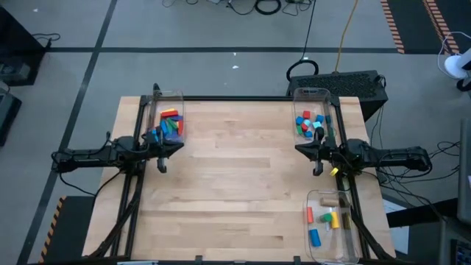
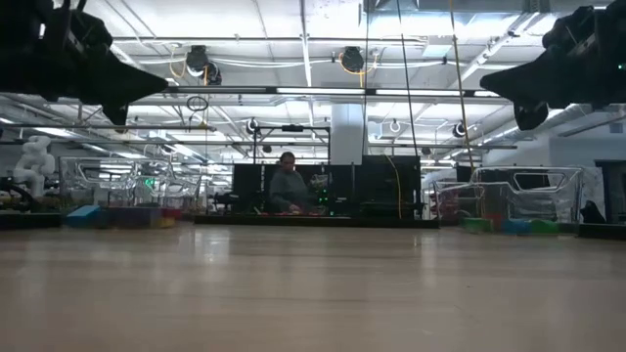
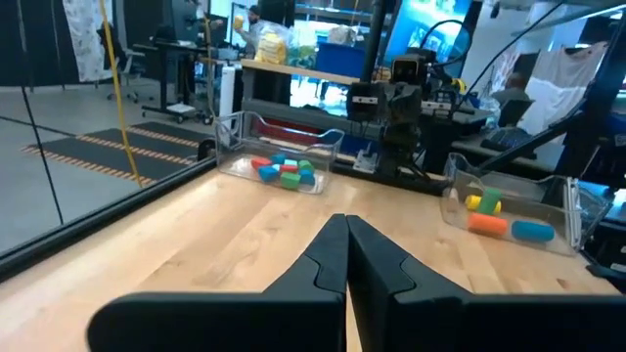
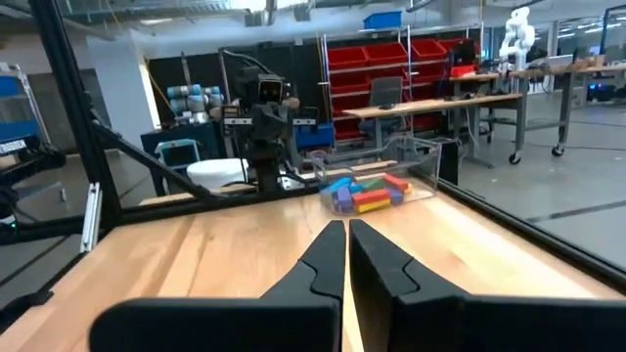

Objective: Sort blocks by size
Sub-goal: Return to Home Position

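Left arm reaches in from the left edge of the tabletop (image 1: 235,191). The left hand (image 1: 163,163) is empty, fingers pressed together, as its own wrist view shows (image 3: 346,233). The far-left bin (image 1: 179,96), clear plastic, stands just beyond this hand toward the far edge. The bar blocks (image 1: 170,123) lie in it, red, yellow, blue and green, piled at the end nearest the hand. They are close beside the hand but not touching it.

The middle of the tabletop is bare wood.

Right arm reaches in from the right edge. The right hand (image 1: 318,168) is empty too, fingers pressed together in its wrist view (image 4: 347,235). The far-right bin (image 1: 312,93) stands just beyond it, holding the small blocks (image 1: 309,124), blue, red and green, near the hand but apart from it. The near-right bin (image 1: 352,250) sits on the hand's other side, at the near right corner. The cylinder blocks (image 1: 328,219) lie in it, orange, yellow and blue plus a plain wood piece, a little farther from the hand than the small ones.

Low view: both arms show as dark shapes in the top corners, above the wood. A person (image 2: 287,188) sits far back in the room.
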You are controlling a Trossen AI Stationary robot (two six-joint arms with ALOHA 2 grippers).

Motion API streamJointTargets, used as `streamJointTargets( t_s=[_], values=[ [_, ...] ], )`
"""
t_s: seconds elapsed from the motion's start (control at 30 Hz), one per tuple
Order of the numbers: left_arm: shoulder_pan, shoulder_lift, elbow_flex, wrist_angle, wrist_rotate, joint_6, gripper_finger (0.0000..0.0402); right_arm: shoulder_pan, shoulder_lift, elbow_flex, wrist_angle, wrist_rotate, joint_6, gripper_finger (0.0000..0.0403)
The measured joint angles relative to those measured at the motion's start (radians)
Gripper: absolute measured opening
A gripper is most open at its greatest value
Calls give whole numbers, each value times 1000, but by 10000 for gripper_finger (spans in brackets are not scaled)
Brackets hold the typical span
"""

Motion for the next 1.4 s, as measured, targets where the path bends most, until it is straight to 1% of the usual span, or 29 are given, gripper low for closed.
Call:
streamJointTargets(
  t_s=[0.27, 0.4, 0.57, 0.7, 0.8, 0.93, 1.0, 1.17, 1.3, 1.4],
  values=[
    [0, -38, -27, -53, 19, -19, 6, 0, -1, 0, -74, 1, -6, 2],
    [0, -47, -25, -69, 56, -15, 6, 0, -2, 0, -67, -1, 8, 2],
    [0, -48, -51, -8, 58, -13, 6, 0, -2, -11, -32, -2, 31, 2],
    [0, -48, -51, -10, 68, -28, 5, 0, 14, -21, -39, -3, 62, 2],
    [0, -48, -51, -12, 73, -19, 5, 0, 31, -20, 12, -4, 56, 2],
    [0, -48, -51, -15, 83, -5, 5, 1, 61, -19, -9, -57, 37, 2],
    [-3, -48, -51, -18, 93, -4, 5, 3, 60, -20, -14, -60, 42, 2],
    [-32, -54, -51, -18, 92, 7, 5, 3, -1, -20, 29, -55, -5, 2],
    [-38, -60, -52, -18, 88, 31, 5, 3, -88, -20, -43, -53, -16, 2],
    [-37, -60, -52, -18, 86, 56, 5, 2, -96, -20, -84, -31, -16, 2]
  ],
)
